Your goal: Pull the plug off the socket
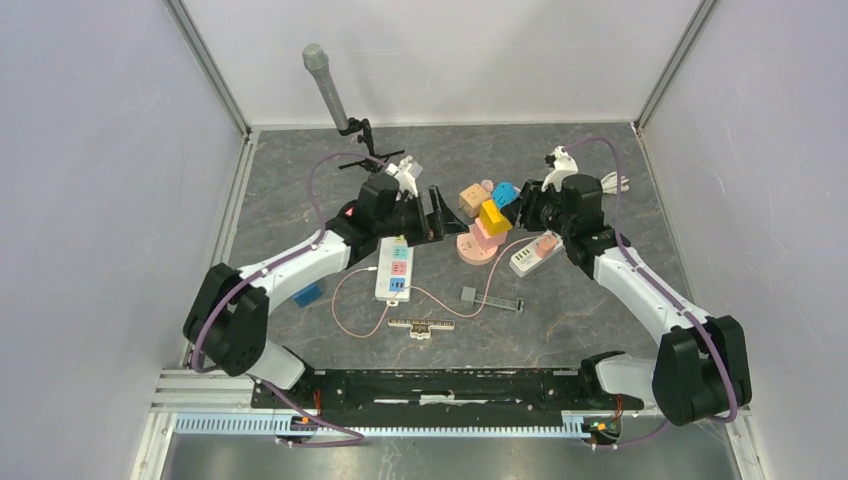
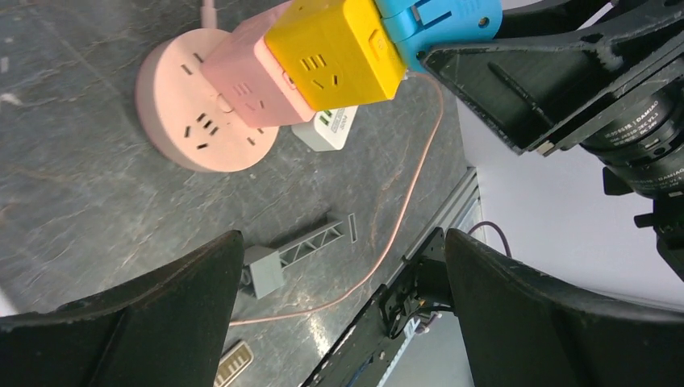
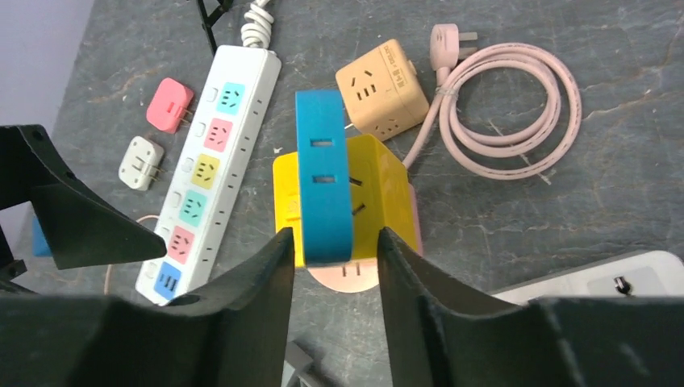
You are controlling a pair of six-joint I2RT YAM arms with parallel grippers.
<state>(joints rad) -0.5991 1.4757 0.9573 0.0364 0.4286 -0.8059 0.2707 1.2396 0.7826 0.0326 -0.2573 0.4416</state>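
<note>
From above, your right gripper [image 1: 515, 205] was at the blue plug [image 1: 503, 192], plugged into the yellow socket cube [image 1: 493, 215], centrally placed; your left gripper [image 1: 440, 225] hovered just beside.

Left wrist: jaws spread wide, holding nothing.

Right wrist: jaws flanked the plug, not clamped.

You were at the grasp; next, likely pull it straight off while bracing the stack.

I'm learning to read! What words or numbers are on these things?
"DAMIAO": printed twice on the black motor of the right arm.
Small print beside it: too tiny to read.
Green print on the small white power strip: too blurred to read.
No words on the blue plug in the right gripper.
</note>
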